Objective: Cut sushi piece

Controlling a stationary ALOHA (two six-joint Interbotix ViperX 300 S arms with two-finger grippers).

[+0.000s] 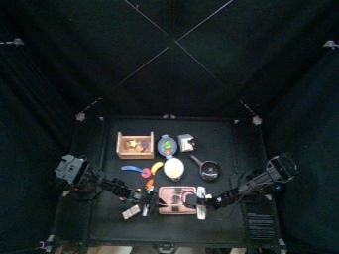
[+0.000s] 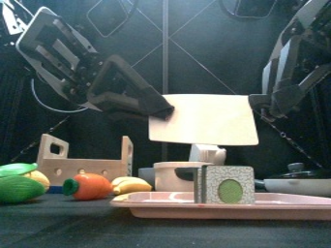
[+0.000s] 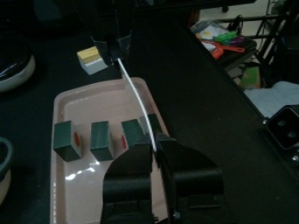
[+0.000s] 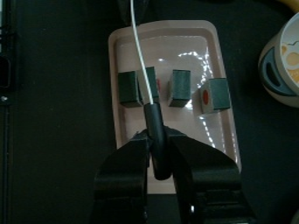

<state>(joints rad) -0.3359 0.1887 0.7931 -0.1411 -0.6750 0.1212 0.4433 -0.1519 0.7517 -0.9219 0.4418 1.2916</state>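
A knife with a broad white blade (image 2: 207, 118) hangs above the pink tray (image 2: 168, 201). My left gripper (image 3: 158, 150) is shut on one end of it. My right gripper (image 4: 158, 144) is shut on its dark handle at the other end. In the wrist views the blade (image 4: 140, 52) shows edge-on as a thin white line. It runs over the end sushi piece (image 4: 132, 86) in a row of dark green pieces. Another piece (image 4: 211, 94) shows an orange face. From the front, one piece (image 2: 226, 184) with a green centre stands just below the blade.
Behind the tray are a wooden crate (image 2: 84, 155), toy vegetables (image 2: 88, 186), a white cup (image 2: 207, 153) and a dark pan (image 2: 304, 179). A yellow-and-white block (image 3: 90, 57) lies beyond the tray's far end.
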